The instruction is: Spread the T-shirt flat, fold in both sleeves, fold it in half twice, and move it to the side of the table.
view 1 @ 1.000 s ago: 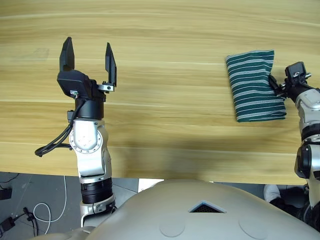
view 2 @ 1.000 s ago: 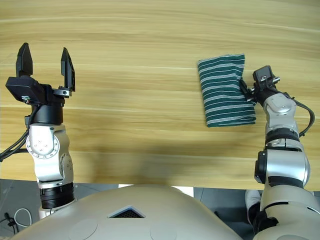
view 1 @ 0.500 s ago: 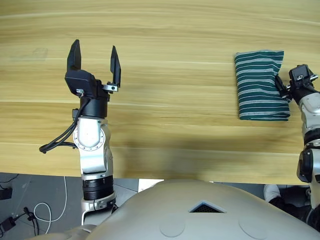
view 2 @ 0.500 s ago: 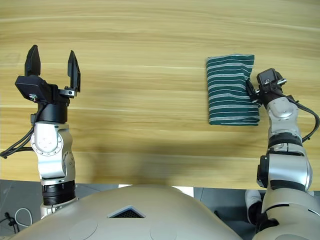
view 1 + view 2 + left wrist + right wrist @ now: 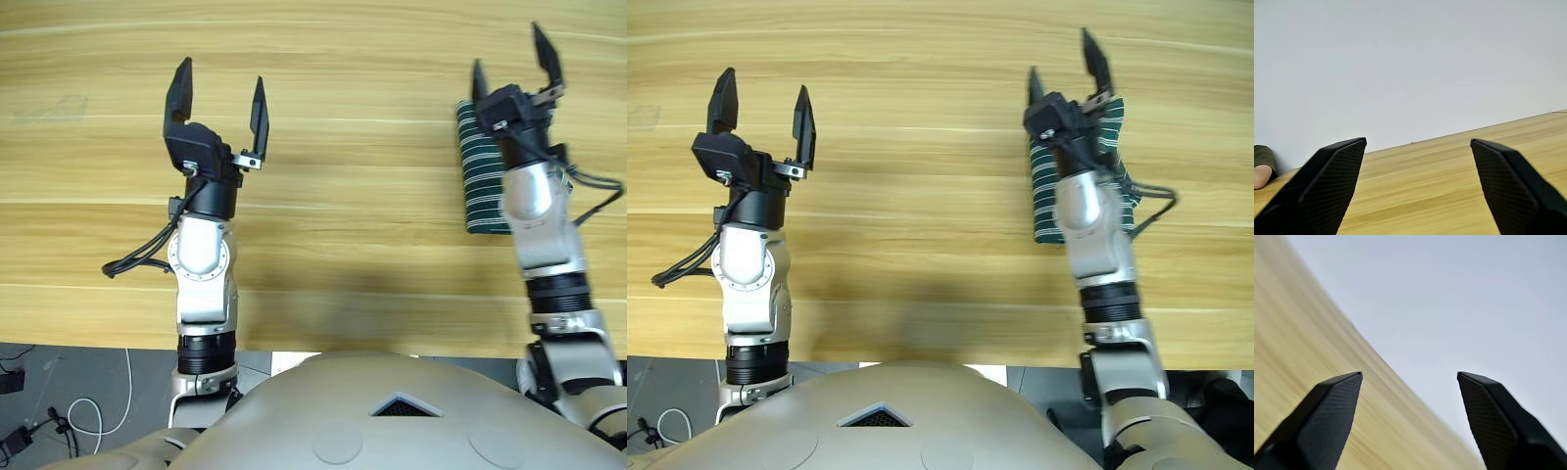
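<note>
Wooden table with a light plank-style top, and a plain pale wall behind it in the wrist cams.

The T-shirt is dark green with thin white stripes. It's folded into a compact rectangle and lies flat on the wood, right underneath the right gripper. That arm's wrist and forearm cross in front of it in the head views, so the strip of fabric on the gripper's left side shows best and the rest is partly hidden. The shirt's long side runs roughly along the same line as the forearm.

The right gripper is released, with both black fingers spread wide and pointing away from the robot toward the far side of the table. The tips stick out past the shirt's far edge. From its own wrist cam you just see wood grain and wall between the two fingers, no fabric.

The left gripper is well apart from the shirt, way off to the right gripper's left, over bare wood. It's in the same pose, fingers wide apart and aimed at the far edge. Its wrist cam shows tabletop and wall in the gap.

Below the near edge of the table there's grey floor with a white cable lying on it, down behind the left gripper's arm.
</note>
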### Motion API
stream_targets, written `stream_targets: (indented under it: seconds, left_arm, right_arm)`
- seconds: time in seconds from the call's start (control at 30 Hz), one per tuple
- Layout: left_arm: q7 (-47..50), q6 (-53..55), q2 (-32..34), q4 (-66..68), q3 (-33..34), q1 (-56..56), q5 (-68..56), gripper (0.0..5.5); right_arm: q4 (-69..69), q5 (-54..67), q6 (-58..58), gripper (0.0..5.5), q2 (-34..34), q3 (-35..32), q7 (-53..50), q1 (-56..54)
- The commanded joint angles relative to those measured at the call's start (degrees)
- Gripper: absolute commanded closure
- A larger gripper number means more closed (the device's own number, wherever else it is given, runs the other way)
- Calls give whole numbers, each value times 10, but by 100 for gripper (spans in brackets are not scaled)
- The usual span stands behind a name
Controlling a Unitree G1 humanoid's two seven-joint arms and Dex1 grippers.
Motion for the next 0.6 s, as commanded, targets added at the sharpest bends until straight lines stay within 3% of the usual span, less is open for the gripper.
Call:
stream_targets:
  seconds: [0.03, 0.17, 0.43, 0.6]
  left_arm:
    - [23, -55, -22, 103, -2, -30, 11, 154]
    - [24, -136, -16, 151, -11, -21, 32, 154]
    - [21, -167, -27, 230, 0, -59, 10, 154]
    - [9, -192, -35, 264, -1, -87, -10, 154]
  right_arm:
    - [75, 144, -113, 190, 91, -29, 15, 21]
    - [134, 165, -181, 190, 106, -36, 36, 16]
    - [184, 158, -243, 190, 99, -61, 34, 20]
    - [184, 223, -262, 190, 113, -89, 60, 19]
